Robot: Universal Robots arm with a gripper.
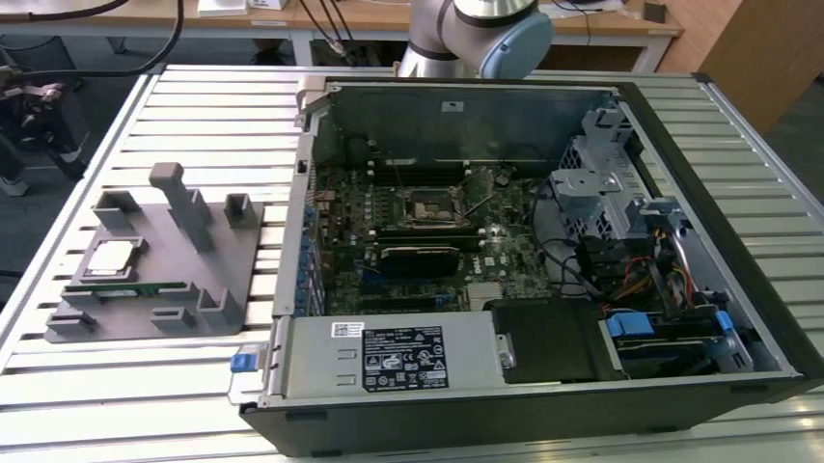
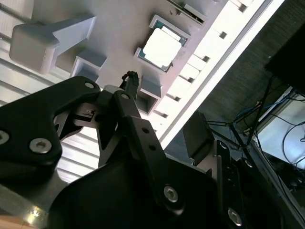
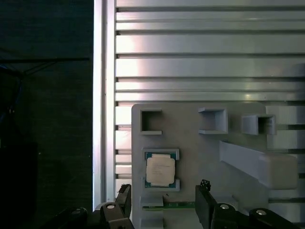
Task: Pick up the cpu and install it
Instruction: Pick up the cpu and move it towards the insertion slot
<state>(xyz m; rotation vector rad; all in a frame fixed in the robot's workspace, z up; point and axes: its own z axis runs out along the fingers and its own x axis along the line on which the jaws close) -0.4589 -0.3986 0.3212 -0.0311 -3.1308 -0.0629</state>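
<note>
Two fingers (image 3: 206,200) of my gripper (image 3: 165,187) are spread apart with nothing between them, hanging over the fixture (image 3: 190,138). The cpu (image 3: 160,170) lies flat in its pocket on the fixture, untouched. The green stick (image 3: 178,205) beside it is partly hidden behind my fingers, so I can't see its ends.

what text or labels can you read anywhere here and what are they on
No text is legible enough to quote.
On the power supply, black label: dense print, too small.
Beside it, white sticker: too small.
On the case wall, small pale sticker: too small.
On the cpu: faint markings, unreadable.
</note>
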